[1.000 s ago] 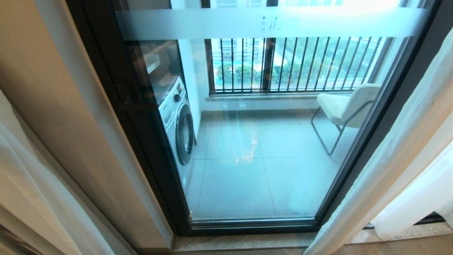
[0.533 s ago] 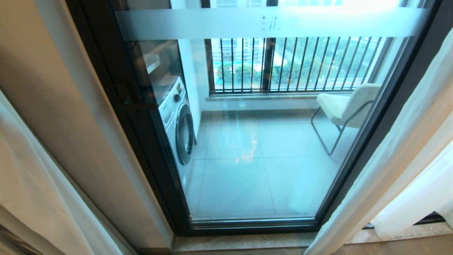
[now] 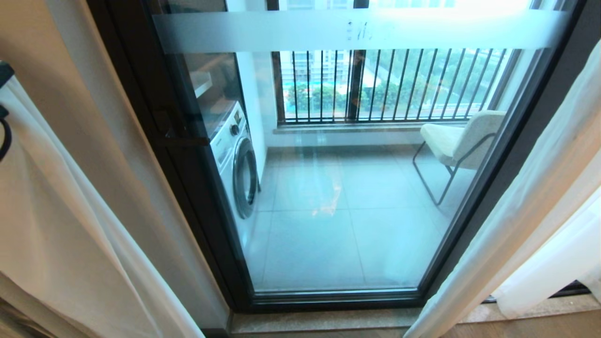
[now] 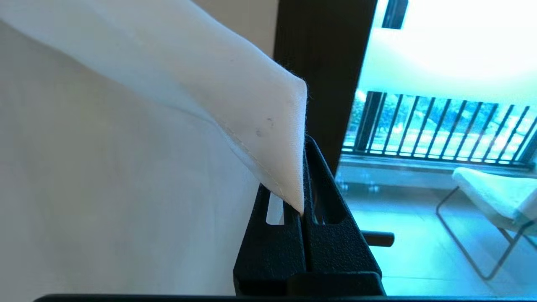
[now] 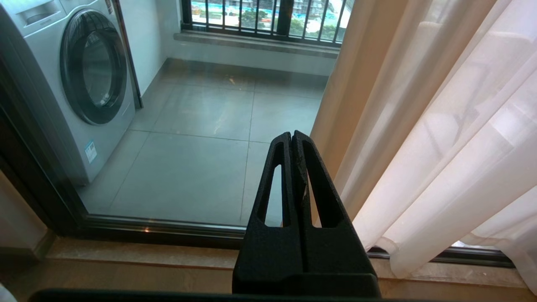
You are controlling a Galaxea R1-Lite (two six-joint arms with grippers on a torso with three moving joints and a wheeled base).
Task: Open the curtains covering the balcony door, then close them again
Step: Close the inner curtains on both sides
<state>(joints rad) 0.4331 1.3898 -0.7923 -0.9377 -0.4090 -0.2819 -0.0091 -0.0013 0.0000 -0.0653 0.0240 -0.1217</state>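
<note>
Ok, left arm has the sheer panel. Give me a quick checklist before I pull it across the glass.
1. Left gripper shut on the left curtain's hemmed edge: ok, fabric is pinched between the fingers.
2. How deep the fabric sits in the grip: not ok, only a corner of the hem near the fingertips is caught and it may slip.
3. Balcony door glass uncovered, so closing is the step due: ok.
4. Nothing indoors in front of the glass along the pull path: ok in the head view.
5. Right gripper shut, holding nothing, apart from the right curtain: ok.
6. Top rail and hooks running free: cannot tell, out of view.
</note>
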